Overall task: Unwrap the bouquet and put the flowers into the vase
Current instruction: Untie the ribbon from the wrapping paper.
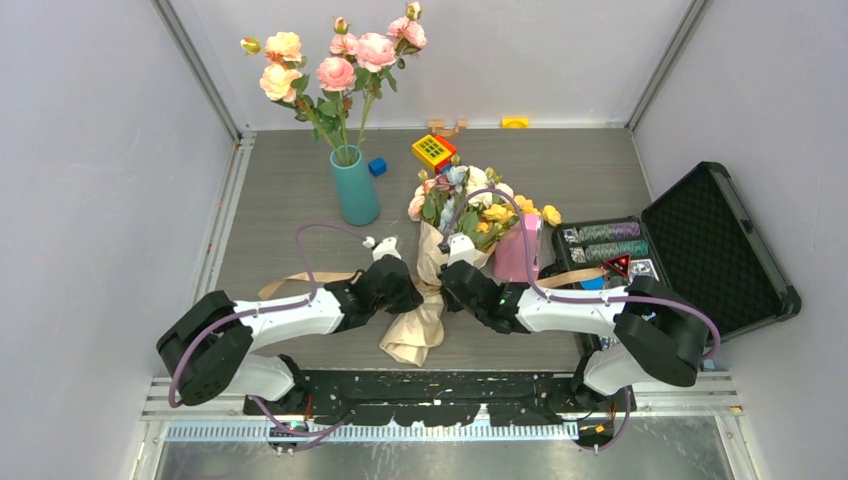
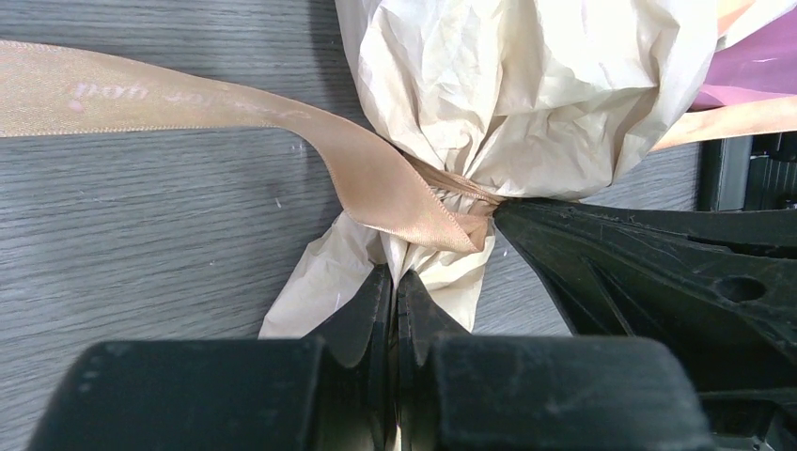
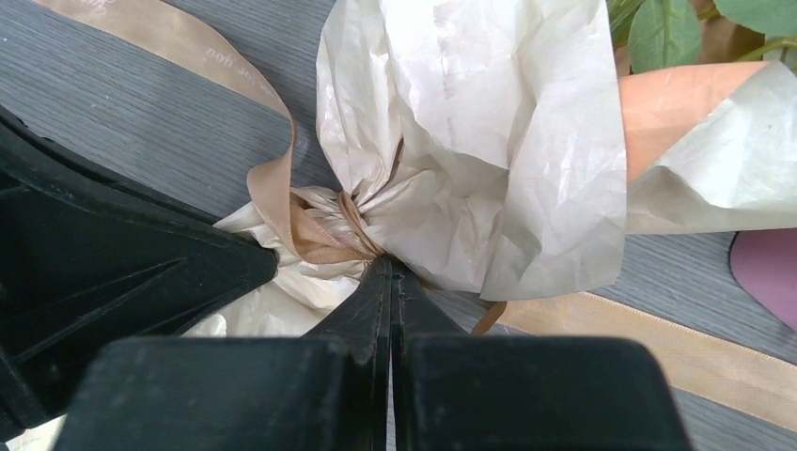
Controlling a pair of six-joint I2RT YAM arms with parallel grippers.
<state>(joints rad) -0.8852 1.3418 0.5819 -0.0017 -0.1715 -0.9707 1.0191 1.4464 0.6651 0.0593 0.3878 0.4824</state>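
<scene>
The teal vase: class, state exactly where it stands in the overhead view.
The vase stands upright left of centre on the table, holding tall roses; a small blue block sits just right of it, the wrapped bouquet further right.

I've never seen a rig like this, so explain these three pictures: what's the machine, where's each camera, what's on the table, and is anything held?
Two robot arms are bolted at the near edge of a grey table. The wide picture looks down from above and behind them; the other two come from a camera on each wrist, looking along its fingers. On the table are a paper-wrapped bouquet tied with tan ribbon, a teal vase holding tall roses, a pink box, an open black case and small toy blocks. The left gripper and right gripper are both closed, tips at the bouquet's tied neck; whether they pinch anything, I cannot tell.
</scene>
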